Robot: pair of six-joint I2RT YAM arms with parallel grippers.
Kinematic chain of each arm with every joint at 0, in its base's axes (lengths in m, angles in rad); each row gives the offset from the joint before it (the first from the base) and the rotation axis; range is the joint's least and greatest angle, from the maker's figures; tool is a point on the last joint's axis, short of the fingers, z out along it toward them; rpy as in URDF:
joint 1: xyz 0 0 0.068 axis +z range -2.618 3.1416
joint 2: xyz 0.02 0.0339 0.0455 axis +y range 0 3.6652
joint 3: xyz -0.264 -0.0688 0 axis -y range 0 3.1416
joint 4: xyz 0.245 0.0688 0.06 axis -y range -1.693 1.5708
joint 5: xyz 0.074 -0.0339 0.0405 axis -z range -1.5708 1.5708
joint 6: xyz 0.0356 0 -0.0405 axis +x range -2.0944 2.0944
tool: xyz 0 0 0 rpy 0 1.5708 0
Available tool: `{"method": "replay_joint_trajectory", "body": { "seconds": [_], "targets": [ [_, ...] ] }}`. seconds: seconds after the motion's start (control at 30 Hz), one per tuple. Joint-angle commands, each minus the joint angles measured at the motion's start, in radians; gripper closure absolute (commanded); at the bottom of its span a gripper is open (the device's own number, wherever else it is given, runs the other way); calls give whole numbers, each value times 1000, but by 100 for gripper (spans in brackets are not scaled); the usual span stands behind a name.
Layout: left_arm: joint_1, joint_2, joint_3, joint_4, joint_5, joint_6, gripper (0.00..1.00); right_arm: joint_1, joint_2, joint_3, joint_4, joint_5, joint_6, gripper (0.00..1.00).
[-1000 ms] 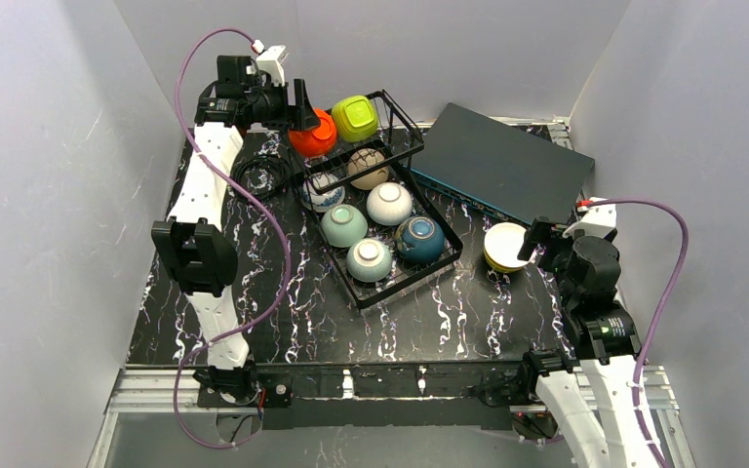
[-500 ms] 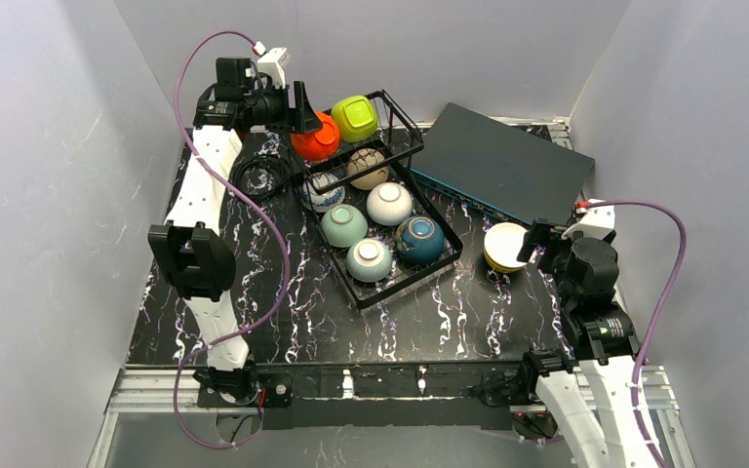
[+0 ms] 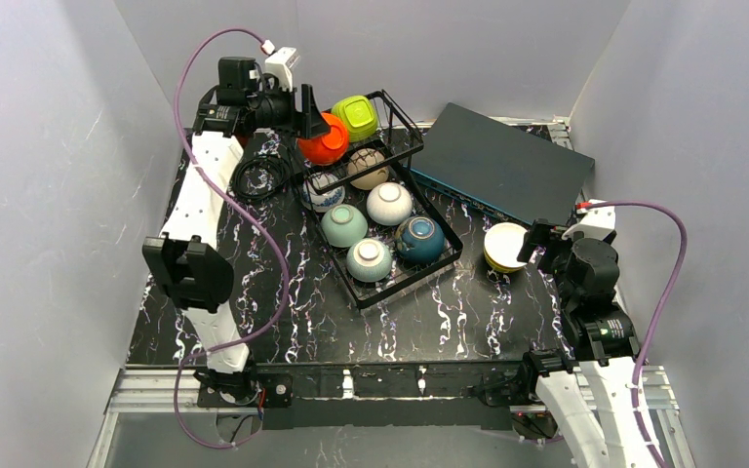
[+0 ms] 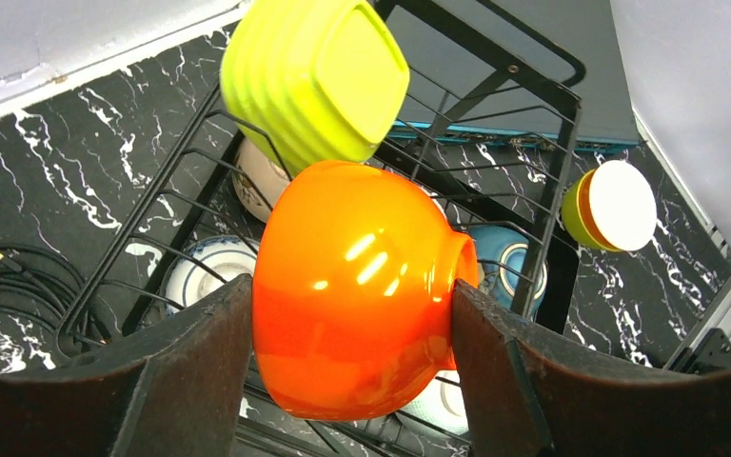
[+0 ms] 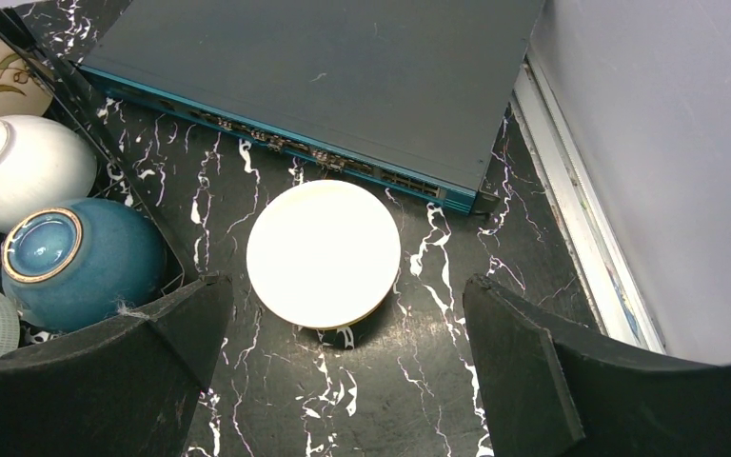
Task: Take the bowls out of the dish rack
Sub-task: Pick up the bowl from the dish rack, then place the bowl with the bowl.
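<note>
A glossy orange round bowl [image 4: 362, 238], tipped sideways, is clamped in the left gripper [image 4: 347, 314] at the overhead view's upper left, over the black wire dish rack [image 3: 410, 281]'s raised tier. That tier holds one lime green ribbed bowl [image 3: 355, 117]; the lower tray holds six upturned glazed bowls [image 3: 389, 203]. A stack of nested yellow, orange and white bowls [image 3: 503, 246] sits on the black marbled table [image 3: 429, 322] right of the rack, below the wide-open right gripper [image 5: 343, 314].

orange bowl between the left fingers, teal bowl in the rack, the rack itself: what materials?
The orange bowl is probably plastic, glossy: even colour, sharp highlights. The teal bowl looks like glazed ceramic: mottled glaze, pale-rimmed foot. The rack is thin black wire, likely coated metal.
</note>
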Motion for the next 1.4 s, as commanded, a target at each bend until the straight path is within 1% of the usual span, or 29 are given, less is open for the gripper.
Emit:
{"method": "replay_joint_trajectory", "body": {
  "seconds": [0.0, 0.13, 0.2, 0.4, 0.6, 0.73, 0.87, 1.0, 1.2, 1.3, 1.37],
  "targets": [
    [-27, -118, -21, 11, 42, 89, 54, 6, -13, -6, 57, -9, -12, 1],
    [-55, -159, -51, 19, 21, 153, 54, 8, -1, 4, 57, -39, -17, 1],
    [-72, -186, -75, 23, 13, 185, 52, 7, 12, 18, 52, -57, -21, 1],
    [-119, -306, -175, 79, -18, 302, 51, 7, 62, 83, 17, -116, -32, 1],
    [-208, -423, -278, 109, -82, 457, 51, 7, 103, 138, 35, -191, -67, 1],
    [-268, -509, -381, 154, -130, 548, 51, 7, 147, 188, 50, -262, -72, 1],
    [-301, -603, -488, 225, -120, 601, 51, 8, 191, 242, 50, -372, -100, 1],
    [-334, -679, -580, 290, -114, 635, 51, 6, 252, 304, 13, -461, -149, 1],
    [-385, -775, -719, 369, -91, 724, 55, 8, 325, 354, -2, -611, -151, 1],
    [-423, -819, -810, 433, -84, 785, 57, 7, 363, 374, -5, -693, -151, 1],
    [-455, -852, -877, 490, -94, 829, 58, 8, 396, 391, -11, -774, -151, 1]
  ]
}}
